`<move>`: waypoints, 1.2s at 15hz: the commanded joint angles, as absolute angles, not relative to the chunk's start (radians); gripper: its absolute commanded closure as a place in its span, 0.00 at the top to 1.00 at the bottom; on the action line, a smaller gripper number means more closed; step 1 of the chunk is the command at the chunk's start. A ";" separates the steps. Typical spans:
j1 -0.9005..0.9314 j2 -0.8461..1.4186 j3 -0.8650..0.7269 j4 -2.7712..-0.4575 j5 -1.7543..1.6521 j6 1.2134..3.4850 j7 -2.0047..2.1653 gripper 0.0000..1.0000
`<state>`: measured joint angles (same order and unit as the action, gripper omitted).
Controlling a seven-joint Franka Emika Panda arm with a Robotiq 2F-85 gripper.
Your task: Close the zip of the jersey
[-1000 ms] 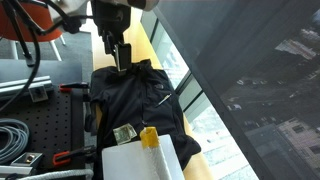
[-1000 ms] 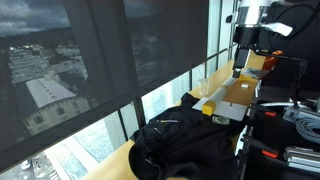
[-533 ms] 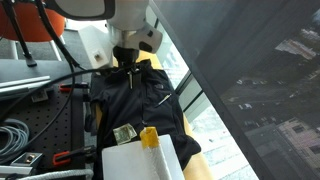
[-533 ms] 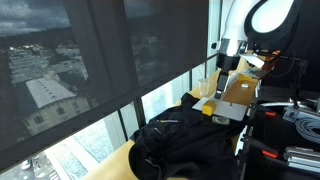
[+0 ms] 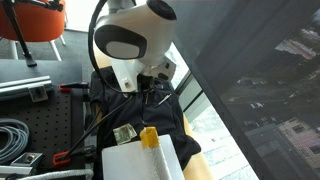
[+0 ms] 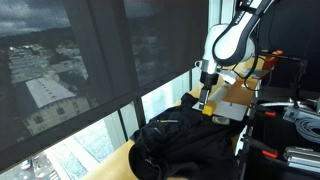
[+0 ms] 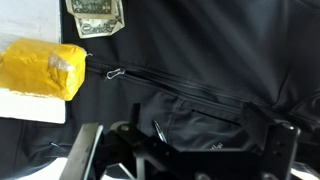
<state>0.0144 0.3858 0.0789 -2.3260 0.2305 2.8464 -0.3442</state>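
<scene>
Just beyond the parted jaws, the zip (image 7: 185,84) crosses the jersey (image 7: 200,35).

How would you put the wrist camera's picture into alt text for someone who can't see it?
A rumpled black fabric jersey fills the view, its thin dark zip running across from a small silvery pull tab. The robot's open gripper reaches in from the bottom edge. At upper left are a yellow wrapped block by a white box and a banknote.

A yellow packet (image 7: 42,68) touches a white box (image 7: 30,105), banknote (image 7: 95,17) near
</scene>
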 commanded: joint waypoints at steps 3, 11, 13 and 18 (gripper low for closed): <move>-0.013 0.519 0.069 -2.223 0.101 2.860 -0.253 1.00; 0.019 0.623 0.035 -2.126 0.041 2.843 -0.123 1.00; 0.026 0.638 0.026 -2.123 0.031 2.842 -0.102 1.00; 0.038 0.649 -0.013 -2.099 0.018 2.823 -0.065 1.00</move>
